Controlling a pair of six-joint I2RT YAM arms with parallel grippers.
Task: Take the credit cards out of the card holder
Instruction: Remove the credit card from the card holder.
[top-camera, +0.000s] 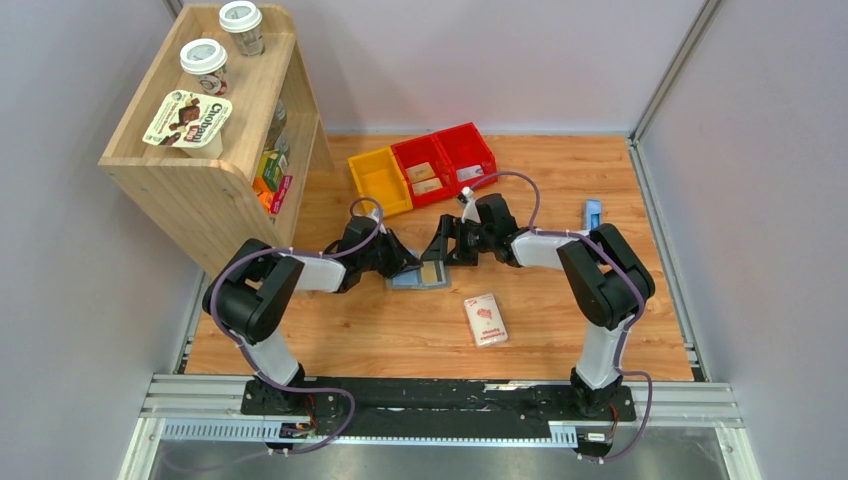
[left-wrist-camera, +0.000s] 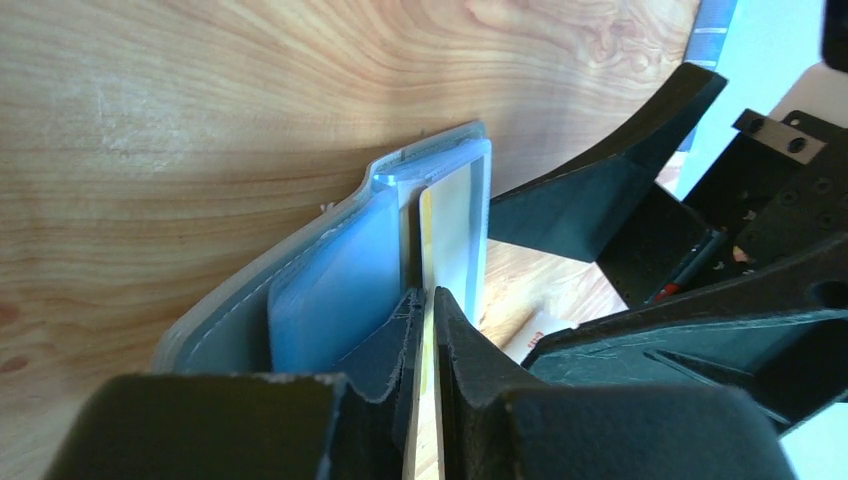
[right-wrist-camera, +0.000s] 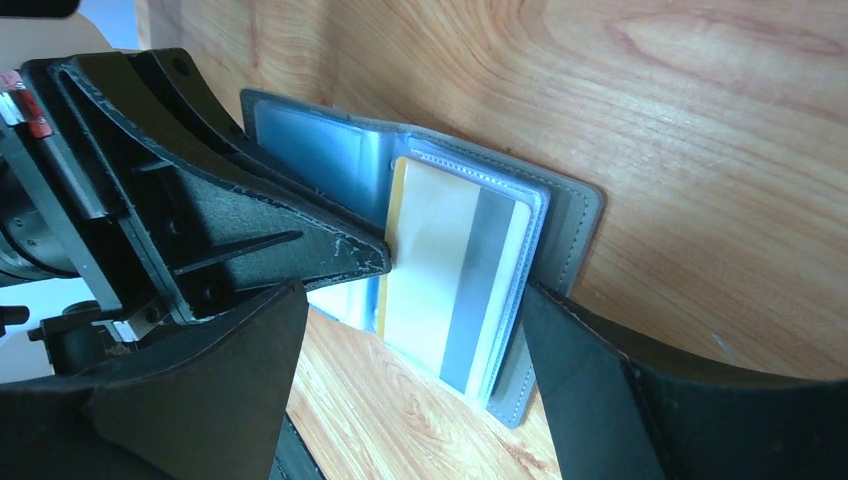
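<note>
The grey card holder (top-camera: 412, 279) lies open on the wooden table, pale blue pockets up. It also shows in the left wrist view (left-wrist-camera: 240, 320) and the right wrist view (right-wrist-camera: 575, 215). A tan credit card (top-camera: 432, 272) with a grey stripe (right-wrist-camera: 450, 270) sticks partly out of a pocket. My left gripper (top-camera: 406, 264) is shut on that card's edge (left-wrist-camera: 452, 235), jaws pinched on it (left-wrist-camera: 430, 305). My right gripper (top-camera: 442, 250) is open, its fingers straddling the holder (right-wrist-camera: 415, 300). Its right finger (right-wrist-camera: 620, 390) is at the holder's grey edge.
A yellow bin (top-camera: 380, 180) and two red bins (top-camera: 445, 160) stand behind; tan flat pieces lie in one red bin (top-camera: 424, 180). A white-and-pink packet (top-camera: 485, 320) lies in front. A small blue object (top-camera: 592, 213) is at the right. A wooden shelf (top-camera: 200, 150) stands at the left.
</note>
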